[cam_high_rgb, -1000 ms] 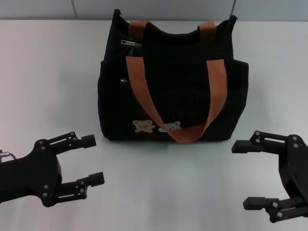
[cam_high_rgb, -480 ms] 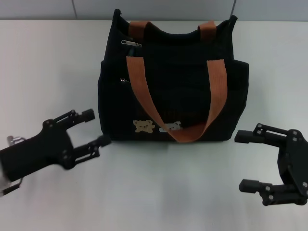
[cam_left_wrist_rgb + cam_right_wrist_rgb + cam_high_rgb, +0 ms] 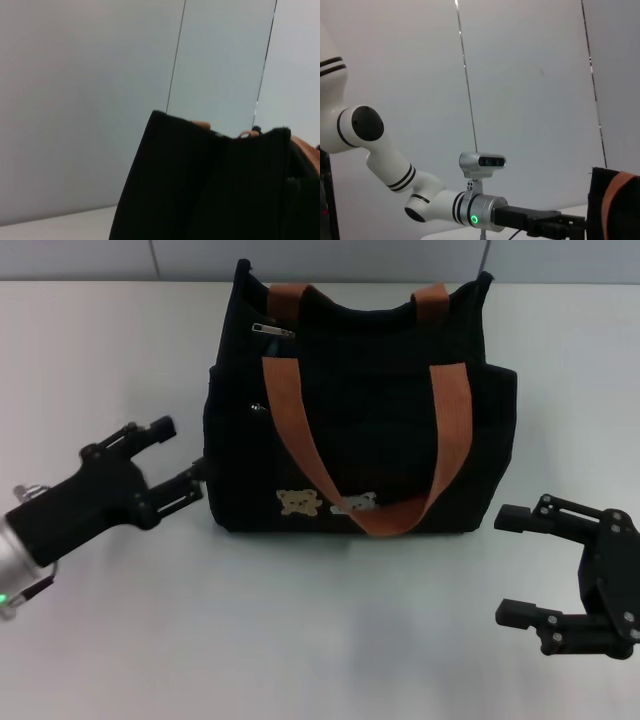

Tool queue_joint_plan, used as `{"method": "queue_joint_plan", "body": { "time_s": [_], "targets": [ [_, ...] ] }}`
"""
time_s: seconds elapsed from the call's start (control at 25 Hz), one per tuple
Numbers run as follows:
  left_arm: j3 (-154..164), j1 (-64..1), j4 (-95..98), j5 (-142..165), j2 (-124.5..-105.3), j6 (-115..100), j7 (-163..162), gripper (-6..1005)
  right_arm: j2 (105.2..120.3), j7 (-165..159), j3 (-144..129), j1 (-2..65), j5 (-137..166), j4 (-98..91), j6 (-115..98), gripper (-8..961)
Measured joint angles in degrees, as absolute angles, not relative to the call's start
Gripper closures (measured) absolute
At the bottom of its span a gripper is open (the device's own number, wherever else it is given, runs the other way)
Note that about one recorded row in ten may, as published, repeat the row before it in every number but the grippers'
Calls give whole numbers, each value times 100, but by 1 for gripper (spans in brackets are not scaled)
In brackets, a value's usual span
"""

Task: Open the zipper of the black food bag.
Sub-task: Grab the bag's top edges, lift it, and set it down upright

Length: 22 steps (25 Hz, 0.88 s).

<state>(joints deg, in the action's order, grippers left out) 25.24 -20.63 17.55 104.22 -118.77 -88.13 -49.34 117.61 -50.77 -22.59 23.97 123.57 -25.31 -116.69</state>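
The black food bag [image 3: 380, 430] stands upright at the middle back of the white table, with two orange-brown straps and bear patches low on its front. Its zipper runs along the top rim, and the silver pull [image 3: 271, 329] lies at the rim's left end. My left gripper [image 3: 178, 455] is open, its fingertips close to the bag's left side near the base. The left wrist view shows the bag's black side [image 3: 200, 190] close up. My right gripper [image 3: 512, 563] is open, low at the right, apart from the bag. The right wrist view catches the bag's edge [image 3: 615, 205] and the left arm [image 3: 485, 210].
A smaller silver pull [image 3: 257, 407] sits on the bag's left side pocket. The white table [image 3: 330, 640] stretches in front of the bag between both grippers. A grey wall rises behind the table's far edge.
My left gripper has moved down and toward the bag's left side and turned. The right gripper has shifted slightly down and to the right. The bag has not moved.
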Motion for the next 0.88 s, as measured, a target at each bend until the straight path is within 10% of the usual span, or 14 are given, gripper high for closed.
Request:
{"method": "queue_joint_plan", "body": {
  "time_s": [0.4, 0.48, 0.88],
  "targets": [
    [2609, -2575, 1251, 10481, -11888, -8293, -4886, 338, 11763, -5080, -2231, 2361, 12357, -2531, -11602, 114],
    [2612, -2572, 1242, 10457, -11888, -8296, -4828, 570, 11761, -5080, -2225, 2351, 12357, -2531, -11592, 114],
    [2601, -2531, 1213, 10454, -11882, -8329, -4742, 791, 11762, -5081, -2180, 2337, 12357, -2531, -11532, 113]
  ]
}}
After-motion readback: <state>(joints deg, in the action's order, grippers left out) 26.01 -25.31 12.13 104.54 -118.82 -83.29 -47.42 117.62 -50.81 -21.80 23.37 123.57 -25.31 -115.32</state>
